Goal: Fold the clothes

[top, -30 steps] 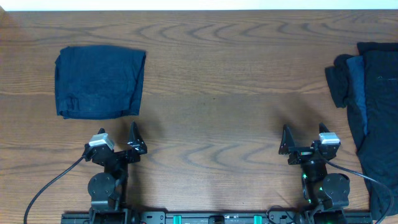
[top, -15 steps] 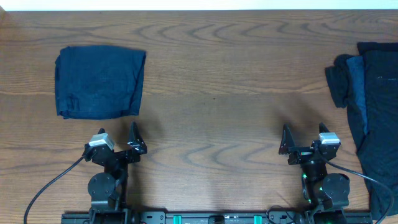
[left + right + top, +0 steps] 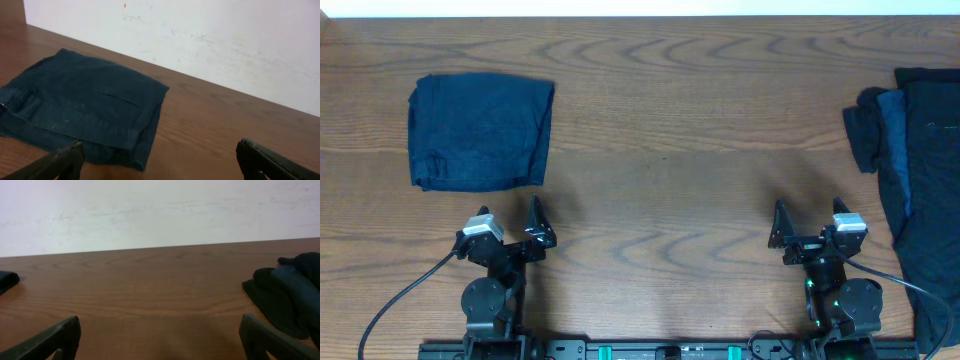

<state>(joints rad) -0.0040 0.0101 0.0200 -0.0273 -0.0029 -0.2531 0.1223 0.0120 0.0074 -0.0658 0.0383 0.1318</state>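
Note:
A folded navy garment (image 3: 480, 132) lies flat at the table's far left; the left wrist view has it (image 3: 85, 110) just ahead and left of the fingers. Rumpled dark clothes (image 3: 915, 170) are heaped along the right edge and run down toward the front; their far end shows at the right of the right wrist view. My left gripper (image 3: 510, 215) rests open near the front, below the folded piece, with nothing between its fingers (image 3: 70, 157). My right gripper (image 3: 808, 212) is open too, over bare wood left of the heap, and its fingers (image 3: 62, 335) hold nothing.
The wooden table (image 3: 660, 150) ends at a white wall along the far side. Black cables (image 3: 400, 300) trail from both arm bases at the front edge. A dark corner of the folded garment (image 3: 7, 280) peeks in at the far left of the right wrist view.

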